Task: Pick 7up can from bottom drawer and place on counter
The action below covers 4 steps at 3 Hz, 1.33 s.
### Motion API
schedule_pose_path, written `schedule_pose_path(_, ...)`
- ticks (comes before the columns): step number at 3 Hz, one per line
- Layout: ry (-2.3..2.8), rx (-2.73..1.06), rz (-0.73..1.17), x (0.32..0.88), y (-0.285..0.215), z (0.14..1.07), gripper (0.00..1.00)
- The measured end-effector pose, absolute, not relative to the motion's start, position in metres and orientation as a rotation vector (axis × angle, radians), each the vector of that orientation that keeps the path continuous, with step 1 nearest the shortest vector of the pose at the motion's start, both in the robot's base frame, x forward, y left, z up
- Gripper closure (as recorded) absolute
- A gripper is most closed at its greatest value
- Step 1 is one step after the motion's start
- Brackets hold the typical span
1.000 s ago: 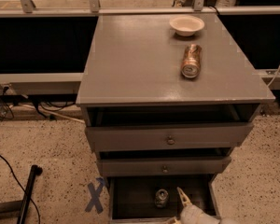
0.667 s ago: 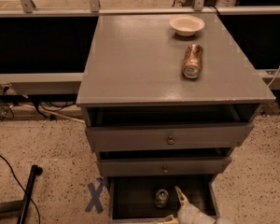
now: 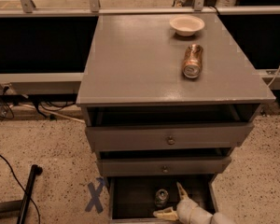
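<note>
Grey counter: copper-orange can on its side, cream bowl behind it. Bottom drawer open; 7up can upright inside, silver top showing, label not legible. Gripper in drawer, just right of can, jaws apart. Blue X mark on floor, left of drawer.

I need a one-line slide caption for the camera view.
Open gripper at 7up can in bottom drawer; copper can and bowl on counter.
</note>
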State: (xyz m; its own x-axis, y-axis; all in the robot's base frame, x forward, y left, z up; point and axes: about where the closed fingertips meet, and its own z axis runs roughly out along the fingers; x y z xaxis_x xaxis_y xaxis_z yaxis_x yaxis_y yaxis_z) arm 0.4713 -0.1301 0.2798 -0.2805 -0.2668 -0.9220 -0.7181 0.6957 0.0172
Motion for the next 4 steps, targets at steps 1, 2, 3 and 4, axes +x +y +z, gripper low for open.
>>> schedule_pose_path(1,1.896,-0.752,0.539,0.491,-0.125,0.264,0.0)
schedule_pose_path(2,1.917,-0.767,0.545,0.498,-0.115,0.256,0.0)
schedule_pose_path(3,1.951,-0.772,0.55,0.5,-0.11,0.242,0.0)
schedule_pose_path(4,1.985,-0.772,0.548,0.5,-0.109,0.228,0.0)
